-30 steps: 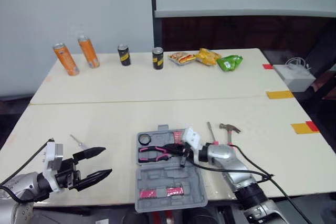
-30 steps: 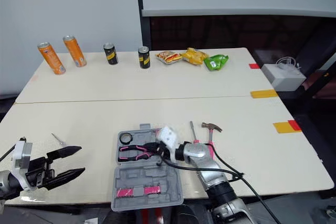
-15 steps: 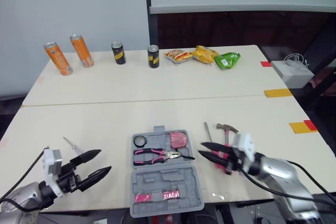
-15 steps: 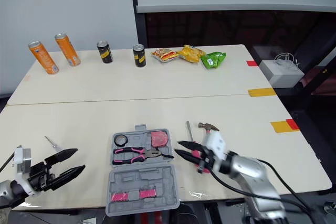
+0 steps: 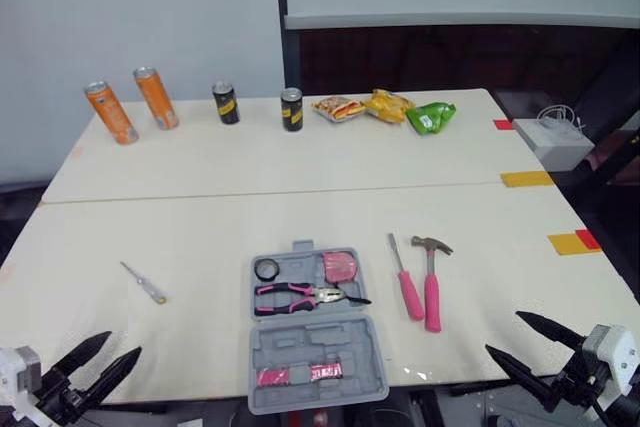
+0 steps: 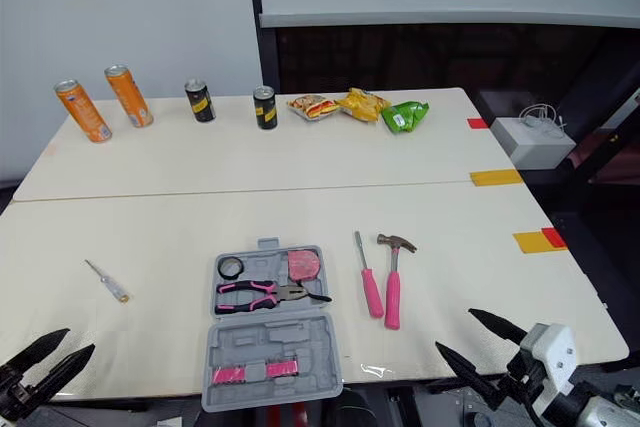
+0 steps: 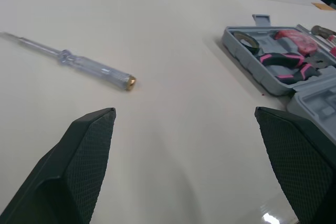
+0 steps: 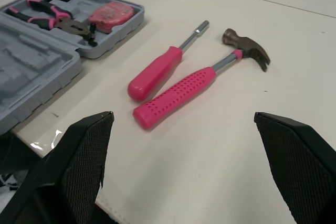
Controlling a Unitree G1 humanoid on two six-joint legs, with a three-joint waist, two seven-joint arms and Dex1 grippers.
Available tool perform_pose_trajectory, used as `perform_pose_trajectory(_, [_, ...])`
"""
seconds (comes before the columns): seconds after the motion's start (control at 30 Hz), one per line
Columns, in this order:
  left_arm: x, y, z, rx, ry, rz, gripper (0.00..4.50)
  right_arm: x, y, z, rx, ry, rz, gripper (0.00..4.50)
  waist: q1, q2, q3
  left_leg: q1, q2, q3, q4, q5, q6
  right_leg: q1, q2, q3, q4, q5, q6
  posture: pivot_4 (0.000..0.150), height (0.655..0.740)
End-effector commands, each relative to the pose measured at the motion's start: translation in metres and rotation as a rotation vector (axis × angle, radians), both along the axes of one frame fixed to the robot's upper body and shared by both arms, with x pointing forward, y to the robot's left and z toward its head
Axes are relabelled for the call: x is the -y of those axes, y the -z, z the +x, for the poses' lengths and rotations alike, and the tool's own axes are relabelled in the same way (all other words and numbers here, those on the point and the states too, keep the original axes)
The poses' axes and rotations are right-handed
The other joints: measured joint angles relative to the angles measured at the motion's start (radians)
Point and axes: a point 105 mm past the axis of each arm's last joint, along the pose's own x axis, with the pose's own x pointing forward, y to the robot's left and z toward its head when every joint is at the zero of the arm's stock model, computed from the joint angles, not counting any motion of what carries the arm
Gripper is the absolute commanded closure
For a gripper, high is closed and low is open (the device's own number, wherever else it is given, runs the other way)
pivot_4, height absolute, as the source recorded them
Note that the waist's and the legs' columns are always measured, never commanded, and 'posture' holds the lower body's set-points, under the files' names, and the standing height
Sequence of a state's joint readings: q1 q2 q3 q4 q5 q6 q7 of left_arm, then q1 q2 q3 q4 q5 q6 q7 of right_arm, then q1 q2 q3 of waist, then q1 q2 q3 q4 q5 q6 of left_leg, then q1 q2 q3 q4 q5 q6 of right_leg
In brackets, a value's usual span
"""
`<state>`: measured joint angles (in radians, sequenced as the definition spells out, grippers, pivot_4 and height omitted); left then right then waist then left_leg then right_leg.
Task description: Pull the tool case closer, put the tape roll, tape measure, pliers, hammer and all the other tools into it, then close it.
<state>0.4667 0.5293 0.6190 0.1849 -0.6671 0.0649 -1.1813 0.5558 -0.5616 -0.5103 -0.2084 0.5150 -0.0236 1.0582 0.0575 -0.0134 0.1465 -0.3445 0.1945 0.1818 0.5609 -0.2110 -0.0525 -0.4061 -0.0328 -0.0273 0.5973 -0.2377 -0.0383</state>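
Tool case (image 5: 305, 322) lies open near the worktop's (image 5: 200, 237) front edge with tape roll (image 5: 266, 268), tape measure (image 5: 340, 267) and pliers (image 5: 300, 296) inside, hammer (image 5: 432, 277) to its right, left hand (image 5: 120, 344) and right hand (image 5: 503, 332) spread wide, empty.

Black tapered fingers (image 8: 84, 166) with cross-hatched texture, mounted on white wrist blocks (image 6: 553, 344).

No text, brand, number or sign is legible. Printed labels on the orange can (image 5: 108, 112), the second orange can (image 5: 156, 98), the dark can (image 5: 227, 104) and the second dark can (image 5: 291, 109) are too small to read. The same holds for the red-orange packet (image 5: 342, 107), yellow packet (image 5: 391, 105) and green packet (image 5: 435, 118).
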Motion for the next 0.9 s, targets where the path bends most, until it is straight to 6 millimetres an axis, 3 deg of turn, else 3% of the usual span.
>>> perform_pose_trajectory(0.03, [-0.007,0.000,-0.004,0.021,-0.018,0.026,0.00,0.003,-0.008,0.003,0.048,0.010,-0.004,0.04,0.008,0.000,0.000,0.000,0.000,0.000,0.000,0.000,0.000,0.000,0.000,0.000,0.000,0.000,0.000,0.150,0.7400])
perform_pose_trajectory(0.23, [-0.002,-0.005,0.002,0.059,0.005,0.017,0.00,-0.006,-0.013,0.016,0.057,-0.021,0.010,0.04,0.021,0.000,0.000,0.002,0.000,0.000,0.000,0.000,0.000,0.003,0.000,-0.001,0.000,0.004,-0.007,0.150,0.7400])
perform_pose_trajectory(0.43, [0.009,-0.020,0.012,0.111,0.070,0.009,0.00,-0.027,-0.022,0.032,0.075,-0.104,0.038,0.04,0.023,0.001,0.001,0.013,0.000,-0.001,0.000,-0.001,0.000,0.013,0.000,-0.001,0.000,-0.001,0.000,0.150,0.7400])
perform_pose_trajectory(0.67, [0.053,-0.048,0.034,0.139,0.271,0.018,0.00,-0.061,-0.040,0.053,0.061,-0.282,0.014,0.04,0.021,0.001,0.001,0.014,0.000,0.000,0.000,-0.001,0.000,0.013,0.000,-0.001,0.001,0.004,-0.008,0.150,0.7400])
perform_pose_trajectory(0.73, [0.070,-0.051,0.041,0.115,0.368,0.071,0.00,-0.074,-0.041,0.061,0.031,-0.346,-0.042,0.04,0.021,0.002,0.001,0.013,0.000,0.000,0.000,-0.001,0.000,0.013,0.000,-0.001,0.001,0.004,-0.008,0.150,0.7400])
perform_pose_trajectory(0.9, [0.086,-0.048,0.061,0.046,0.523,0.160,0.00,-0.096,-0.034,0.073,-0.026,-0.495,-0.210,0.04,0.020,0.004,0.002,0.014,0.000,-0.001,0.001,0.000,0.000,0.012,0.000,-0.002,0.007,0.003,-0.008,0.150,0.7400])
